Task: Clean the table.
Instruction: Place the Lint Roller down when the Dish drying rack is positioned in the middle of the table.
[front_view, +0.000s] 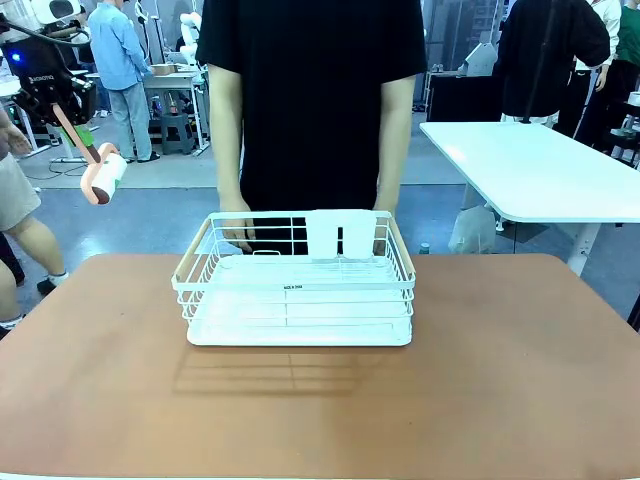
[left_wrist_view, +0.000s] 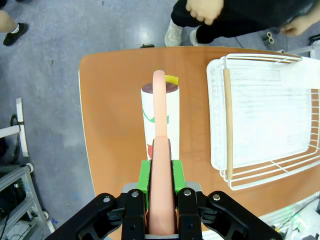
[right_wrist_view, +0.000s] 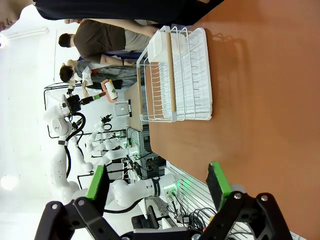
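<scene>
Two arms share this job, but the left gripper (left_wrist_view: 161, 200) has the tool: its green pads (left_wrist_view: 144, 175) are clamped on the pink handle of a lint roller (front_view: 103, 178), which it holds up high off the table's left side, roll end hanging lowest. From the wrist view the roll (left_wrist_view: 161, 117) sits over the left end of the table (front_view: 520, 370), the reddish-brown top that fills the near half of the room and looks bare apart from a white wire rack (front_view: 297, 290) standing near the far edge in the middle. A person stands right behind that rack, one hand (front_view: 236, 228) close to its back rim. The right gripper (right_wrist_view: 157, 187) hangs spread wide and empty over the table's right side. To do this well, I would bring the roller down until the roll lies flat against the wood, not on one corner, then draw it in long, straight, overlapping strokes, pressing lightly so it turns rather than skids. The rack is the catch: I'd keep the strokes clear of its wires and stay away from the person's hand.
</scene>
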